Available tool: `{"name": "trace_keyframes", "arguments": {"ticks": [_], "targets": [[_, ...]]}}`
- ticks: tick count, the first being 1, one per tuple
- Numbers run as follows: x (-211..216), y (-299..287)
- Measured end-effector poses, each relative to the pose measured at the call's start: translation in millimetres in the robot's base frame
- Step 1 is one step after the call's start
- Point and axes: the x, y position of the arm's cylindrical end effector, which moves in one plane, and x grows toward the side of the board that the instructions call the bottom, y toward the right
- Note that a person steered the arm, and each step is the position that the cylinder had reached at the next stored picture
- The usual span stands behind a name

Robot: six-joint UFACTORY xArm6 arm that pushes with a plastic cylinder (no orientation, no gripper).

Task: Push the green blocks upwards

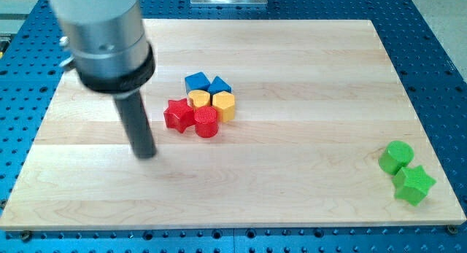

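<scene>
A green round block point(396, 157) and a green star block point(414, 184) sit touching each other at the view's bottom right, near the board's right edge. My tip point(147, 154) rests on the board at the left, far from both green blocks. It is just left of and below the red star block point(177, 114).
A tight cluster lies in the middle: two blue blocks point(198, 82) point(219, 85), a yellow block point(200, 99), a yellow hexagonal block point(224, 106), the red star and a red round block point(206, 123). The wooden board point(306, 63) lies on a blue perforated table.
</scene>
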Motion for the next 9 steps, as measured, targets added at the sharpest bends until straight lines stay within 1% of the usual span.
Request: {"name": "trace_keyframes", "arguments": {"ticks": [1, 2, 3, 4, 5, 6, 8, 9], "targets": [[37, 111], [-28, 215], [-81, 333], [-46, 433], [49, 448], [65, 375], [-37, 288], [-60, 260]]}}
